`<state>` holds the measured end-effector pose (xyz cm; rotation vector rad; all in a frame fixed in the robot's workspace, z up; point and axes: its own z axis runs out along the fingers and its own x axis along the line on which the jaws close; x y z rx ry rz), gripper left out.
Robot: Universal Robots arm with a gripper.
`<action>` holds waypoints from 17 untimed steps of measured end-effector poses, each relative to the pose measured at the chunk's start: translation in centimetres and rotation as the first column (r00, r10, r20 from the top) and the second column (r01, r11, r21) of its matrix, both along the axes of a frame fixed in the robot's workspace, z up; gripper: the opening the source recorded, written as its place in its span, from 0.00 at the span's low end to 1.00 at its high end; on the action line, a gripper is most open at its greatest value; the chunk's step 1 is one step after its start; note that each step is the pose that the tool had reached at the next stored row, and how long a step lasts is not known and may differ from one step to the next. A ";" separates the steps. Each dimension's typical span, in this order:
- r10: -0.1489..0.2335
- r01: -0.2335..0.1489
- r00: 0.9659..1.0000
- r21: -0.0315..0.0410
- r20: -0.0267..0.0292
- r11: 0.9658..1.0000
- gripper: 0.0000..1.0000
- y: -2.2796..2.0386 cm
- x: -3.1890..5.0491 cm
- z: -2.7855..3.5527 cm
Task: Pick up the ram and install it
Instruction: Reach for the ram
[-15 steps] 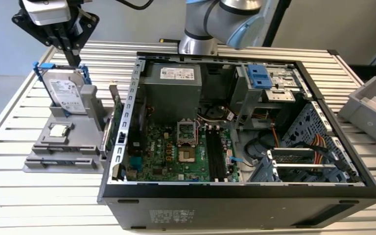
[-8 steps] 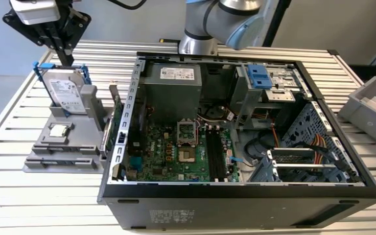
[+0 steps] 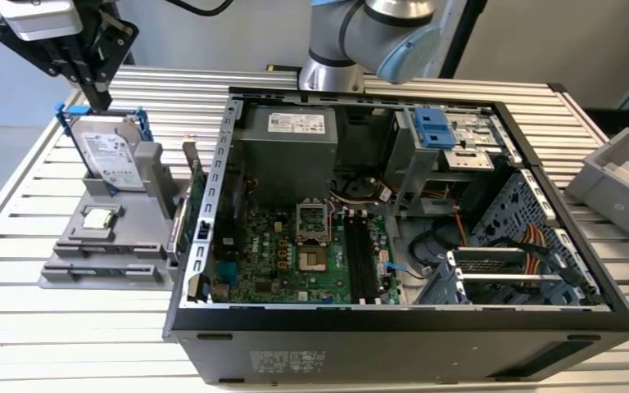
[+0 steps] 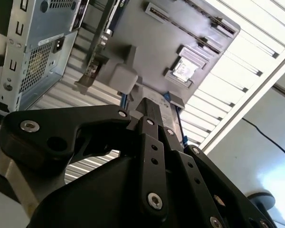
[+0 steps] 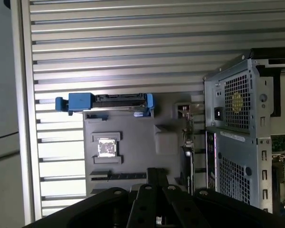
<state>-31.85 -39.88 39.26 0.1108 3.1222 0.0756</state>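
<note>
Ram (image 5: 118,175), likely the dark strip at holder (image 5: 133,137) edge opposite drive (image 5: 114,100), ungrasped. Your gripper (image 3: 99,103) hangs clenched, empty: approach step; grasp needs it opened.

End effector (image 3: 99,105) — upper body cut off by picture's edge.

Silver arm (image 3: 342,41), pale-blue joint cap (image 3: 413,53); black claw (image 3: 96,97), silver screws (image 4: 155,200).

bench (image 3: 74,327): ribbed bare metal, satin silver. fixture (image 3: 128,254): matt grey plastic. case (image 5: 237,109): perforated bare sheet metal, dull. drive frame (image 5: 80,102): smooth blue plastic. tool (image 4: 151,107): matt black, shiny screw heads.
</note>
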 end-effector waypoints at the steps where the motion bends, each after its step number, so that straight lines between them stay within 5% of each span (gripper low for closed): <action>1: 0.000 0.000 1.000 0.000 0.000 1.000 0.00 0.00 -0.17 0.00; 17: 0.000 0.000 1.000 0.000 0.000 1.000 0.00 0.00 -2.28 0.00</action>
